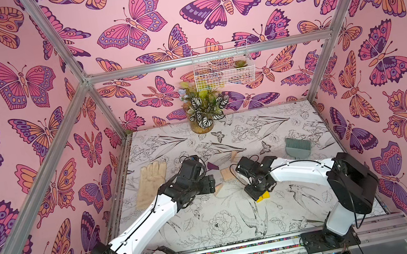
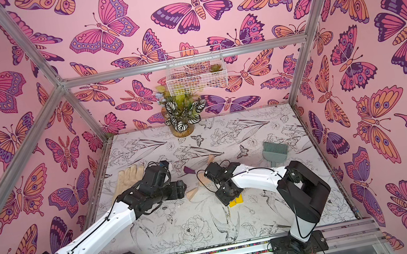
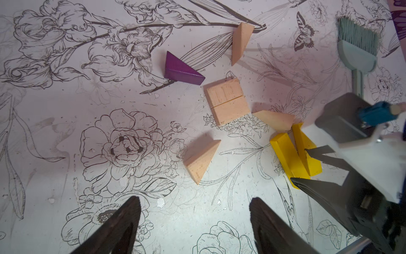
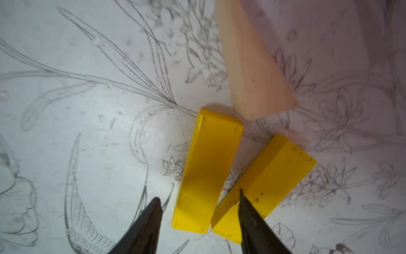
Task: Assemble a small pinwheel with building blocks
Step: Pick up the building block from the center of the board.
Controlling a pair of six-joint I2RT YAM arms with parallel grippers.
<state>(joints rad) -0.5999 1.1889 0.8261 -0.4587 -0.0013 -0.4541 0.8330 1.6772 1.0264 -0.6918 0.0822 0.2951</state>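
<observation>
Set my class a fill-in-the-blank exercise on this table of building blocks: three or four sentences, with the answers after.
1. The one painted wedge is coloured ____.
2. The yellow bars number ____.
3. The bare wooden wedges number ____.
4. The left gripper is open and holds ____.
Missing words: purple; two; three; nothing.

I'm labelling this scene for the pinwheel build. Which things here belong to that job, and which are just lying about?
For the job:
purple wedge
three wooden wedges
two squarish wooden pieces
two yellow bars

Lying about:
beige glove
teal hand brush
potted plant
wire basket on the back wall
</observation>
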